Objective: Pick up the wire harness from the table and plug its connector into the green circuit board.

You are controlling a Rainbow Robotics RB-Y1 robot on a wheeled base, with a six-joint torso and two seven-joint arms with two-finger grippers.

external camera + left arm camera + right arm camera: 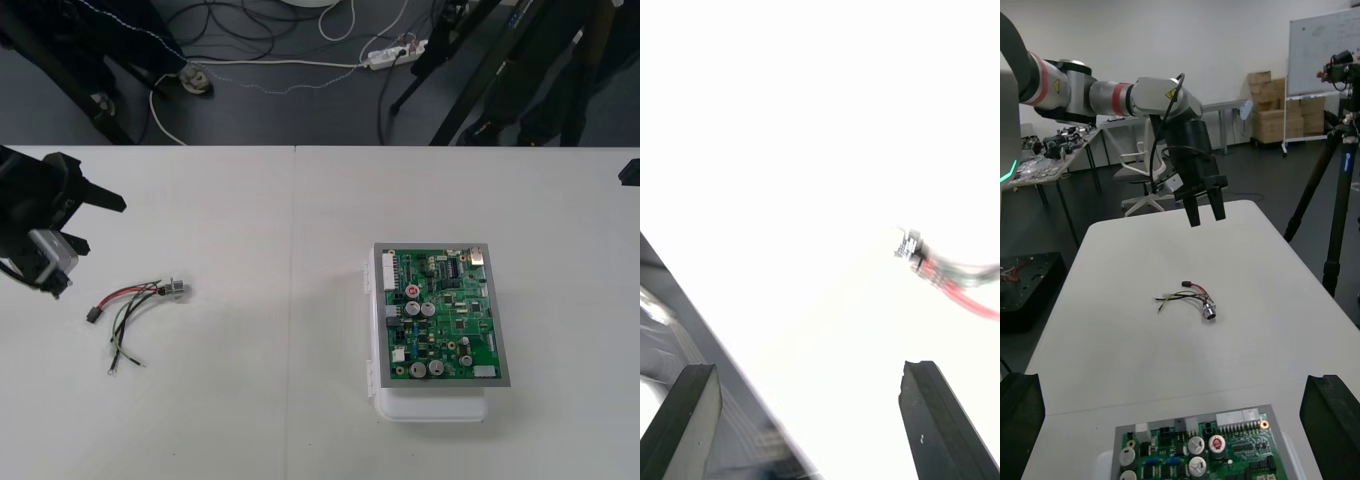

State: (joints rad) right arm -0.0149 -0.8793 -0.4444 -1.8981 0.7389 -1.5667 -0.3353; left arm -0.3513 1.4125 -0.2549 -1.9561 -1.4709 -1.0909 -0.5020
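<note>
Left jaws spread near one loose harness (135,305), one green circuit board (440,315)

Bare counter (280,400) all round the wire harness (138,298) (lower left of the frame); the circuit board (440,315) stands well apart, centre-right.

1. One wire harness (135,310) is lying on the table, at about nine o'clock from the green circuit board.
2. One round metal socket (175,291) and one small black plug (92,316) are ending that harness.
3. One green circuit board (440,315) is sitting on one white base (430,408).
4. One table (280,220) is carrying all of these.
5. Two grippers are showing, the left gripper (1205,216) and the right gripper (1176,381), each bearing two black fingers.
</note>
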